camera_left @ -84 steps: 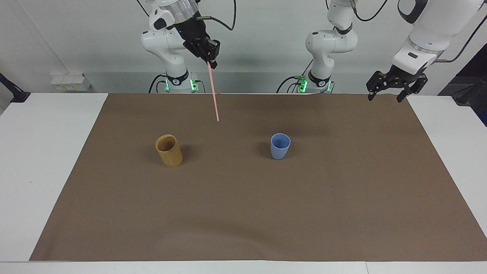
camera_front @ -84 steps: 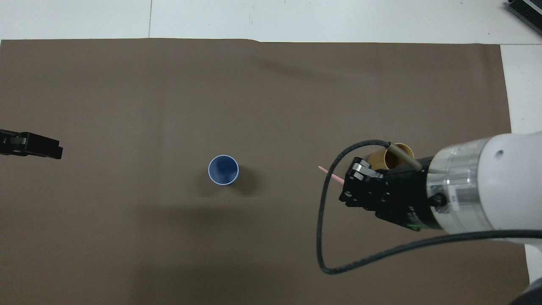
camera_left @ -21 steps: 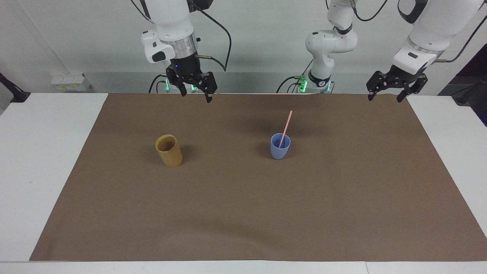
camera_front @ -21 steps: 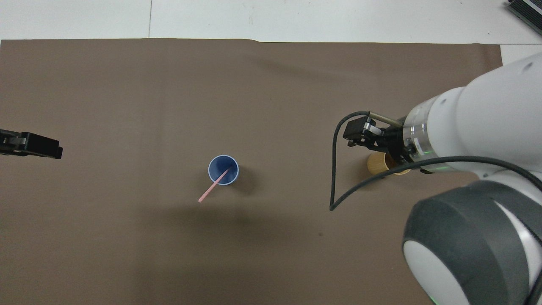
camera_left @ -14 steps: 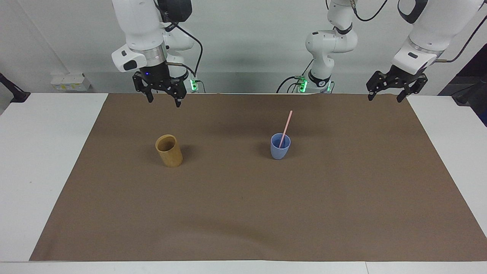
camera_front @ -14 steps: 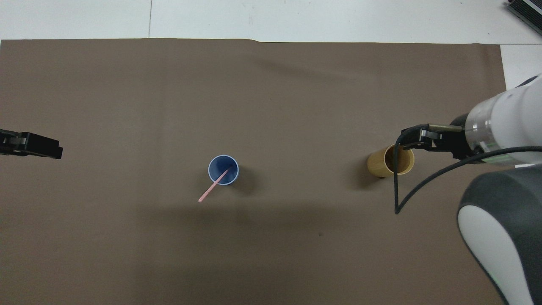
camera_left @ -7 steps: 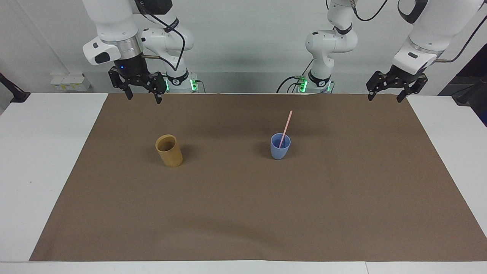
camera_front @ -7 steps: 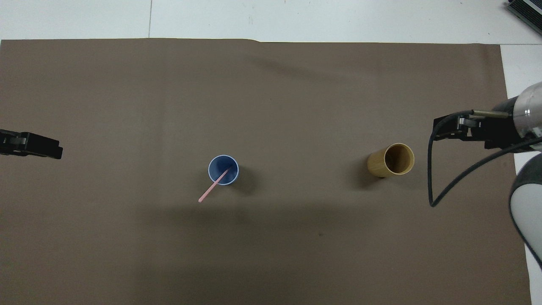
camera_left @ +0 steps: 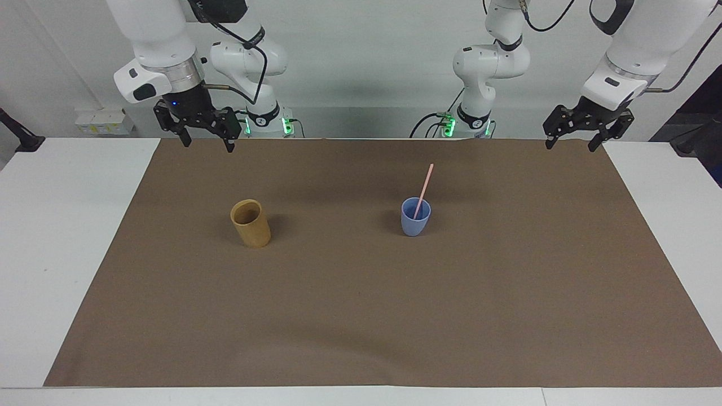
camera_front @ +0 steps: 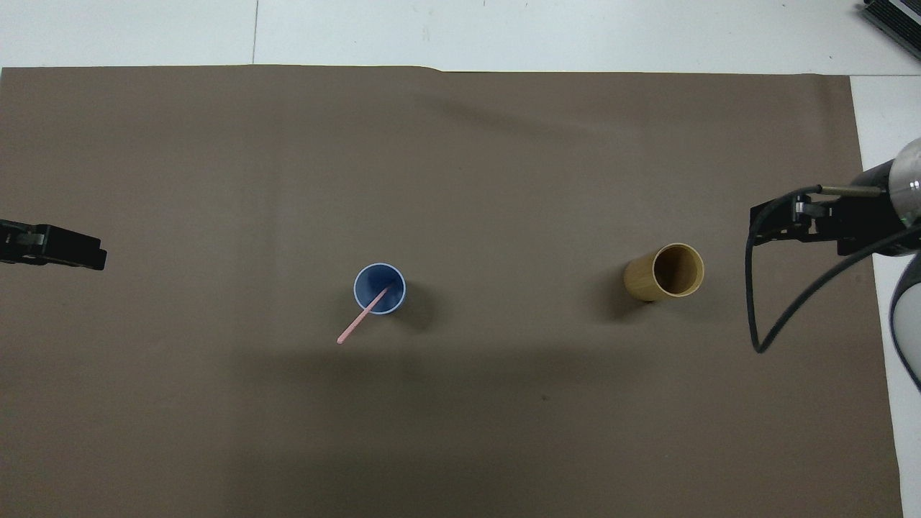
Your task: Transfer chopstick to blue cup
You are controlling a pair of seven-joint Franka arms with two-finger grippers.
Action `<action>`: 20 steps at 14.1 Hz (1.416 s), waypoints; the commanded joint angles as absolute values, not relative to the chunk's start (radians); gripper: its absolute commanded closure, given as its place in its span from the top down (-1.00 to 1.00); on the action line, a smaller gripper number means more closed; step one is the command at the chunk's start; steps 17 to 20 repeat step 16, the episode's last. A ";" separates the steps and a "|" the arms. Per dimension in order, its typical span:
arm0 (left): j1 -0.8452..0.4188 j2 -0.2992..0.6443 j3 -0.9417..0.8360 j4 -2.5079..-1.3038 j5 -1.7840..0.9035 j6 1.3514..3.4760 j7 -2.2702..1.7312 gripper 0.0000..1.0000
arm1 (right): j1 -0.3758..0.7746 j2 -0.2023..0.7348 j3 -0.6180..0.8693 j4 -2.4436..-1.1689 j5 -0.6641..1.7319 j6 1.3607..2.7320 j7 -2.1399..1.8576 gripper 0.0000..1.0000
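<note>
The pale pink chopstick (camera_left: 424,186) stands in the light blue cup (camera_left: 414,226) near the middle of the brown mat. It leans on the rim, its upper end tilted toward the robots. Both also show in the overhead view, the chopstick (camera_front: 358,322) and the cup (camera_front: 368,282). My right gripper (camera_left: 207,145) is open and empty, up in the air over the mat's edge at the right arm's end; it shows in the overhead view (camera_front: 773,223). My left gripper (camera_left: 570,146) waits open and empty over the mat's edge at the left arm's end, also in the overhead view (camera_front: 79,252).
A taller tan-yellow cylindrical cup (camera_left: 251,224) stands on the brown mat (camera_left: 361,316) toward the right arm's end, level with the blue cup; it looks empty in the overhead view (camera_front: 651,279). White table (camera_left: 56,254) borders the mat.
The right gripper, which held the chopstick 5.9 s ago, has let it go into the blue cup and has swung back toward the right arm's end. The left arm has not moved.
</note>
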State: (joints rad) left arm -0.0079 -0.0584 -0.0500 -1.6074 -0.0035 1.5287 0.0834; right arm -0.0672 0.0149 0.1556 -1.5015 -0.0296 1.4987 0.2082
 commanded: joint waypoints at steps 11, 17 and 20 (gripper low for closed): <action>-0.014 -0.064 -0.074 -1.597 0.002 1.514 0.095 1.00 | -0.092 -0.008 0.167 -1.523 -0.031 1.488 0.141 1.00; -0.008 -0.066 -0.072 -1.598 0.002 1.512 0.097 1.00 | -0.092 -0.008 0.167 -1.523 -0.031 1.489 0.141 1.00; -0.008 -0.066 -0.072 -1.598 0.002 1.512 0.097 1.00 | -0.092 -0.008 0.167 -1.523 -0.031 1.489 0.141 1.00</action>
